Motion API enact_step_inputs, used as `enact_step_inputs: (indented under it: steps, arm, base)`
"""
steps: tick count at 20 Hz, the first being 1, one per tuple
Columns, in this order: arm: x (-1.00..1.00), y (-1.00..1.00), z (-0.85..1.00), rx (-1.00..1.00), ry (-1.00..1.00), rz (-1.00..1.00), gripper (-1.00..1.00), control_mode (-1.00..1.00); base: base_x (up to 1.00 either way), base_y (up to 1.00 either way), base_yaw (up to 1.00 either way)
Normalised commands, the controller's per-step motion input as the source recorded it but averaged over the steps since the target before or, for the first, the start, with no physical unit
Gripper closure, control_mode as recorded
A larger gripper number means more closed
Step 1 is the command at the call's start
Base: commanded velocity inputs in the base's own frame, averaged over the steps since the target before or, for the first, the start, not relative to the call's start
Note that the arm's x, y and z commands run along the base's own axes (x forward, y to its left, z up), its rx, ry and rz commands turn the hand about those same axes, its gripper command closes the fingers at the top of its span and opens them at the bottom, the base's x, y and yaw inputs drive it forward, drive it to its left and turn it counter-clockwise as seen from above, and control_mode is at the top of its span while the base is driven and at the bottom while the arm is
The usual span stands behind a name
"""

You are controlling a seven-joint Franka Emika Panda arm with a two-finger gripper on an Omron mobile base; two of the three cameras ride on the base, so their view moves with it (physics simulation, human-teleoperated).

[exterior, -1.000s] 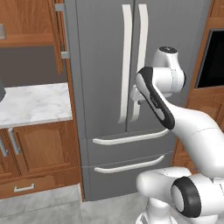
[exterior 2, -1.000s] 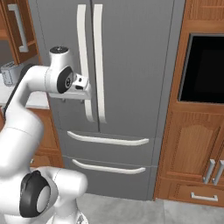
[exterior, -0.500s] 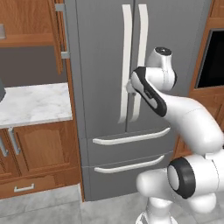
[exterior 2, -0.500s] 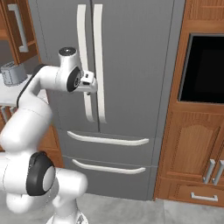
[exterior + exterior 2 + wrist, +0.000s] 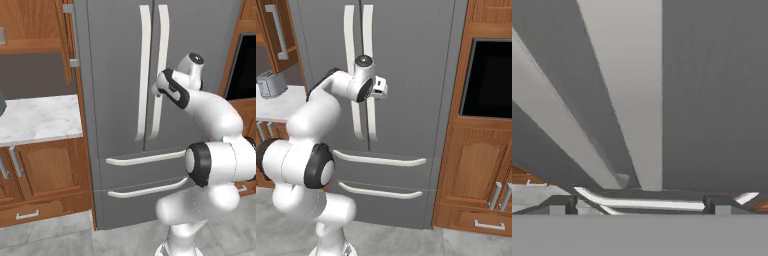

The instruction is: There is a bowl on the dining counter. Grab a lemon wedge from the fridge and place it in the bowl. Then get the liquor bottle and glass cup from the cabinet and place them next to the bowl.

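Note:
The tall grey fridge (image 5: 115, 100) stands straight ahead with both doors shut. Its two long pale handles (image 5: 145, 75) run down the middle. My gripper (image 5: 156, 91) is up against the right door's handle (image 5: 370, 65) at about mid height. In the hand view that handle (image 5: 632, 100) runs between my fingertips (image 5: 557, 205), which stand wide apart, so the gripper (image 5: 639, 206) is open and empty. Any lemon wedge is hidden behind the doors. The bowl, dining counter, liquor bottle and glass cup are out of view.
A marble-topped wall counter (image 5: 35, 117) with wooden drawers sits left of the fridge, with a toaster (image 5: 272, 83) on it. A reddish-brown wall cabinet (image 5: 30, 22) hangs above. A built-in black oven (image 5: 488, 77) in wooden casing stands to the right. Two fridge drawers (image 5: 145, 172) lie below.
The arm has stretched forward and swung its hand from the left door across to the right door's handle. The fridge and the base have stayed still.

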Motion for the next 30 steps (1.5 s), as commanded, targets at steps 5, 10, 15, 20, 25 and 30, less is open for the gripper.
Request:
enact_step_inputs:
  steps: [5,10,15,20,25,30]
  arm:
    - [0.90,-0.06,0.00,0.08,-0.08,0.07,-1.00,-1.00]
    - [0.81,0.01,-0.09,0.03,-0.09,0.08,-1.00,-1.00]
    - [0.52,0.17,-0.22,0.00,-0.09,0.02,-1.00,-1.00]
    - [0.05,0.44,-0.30,0.00,-0.39,0.03,-1.00,-1.00]
    - [0.00,0.65,-0.40,0.00,-0.52,0.01,-1.00,-1.00]
    - [0.00,0.74,-0.54,0.00,-0.54,-0.01,-1.00,-1.00]
  base:
    - [0.00,0.00,0.00]
    - [0.00,0.00,0.00]
    - [0.00,0.00,0.00]
    - [0.00,0.00,0.00]
    - [0.00,0.00,0.00]
    - [0.00,0.00,0.00]
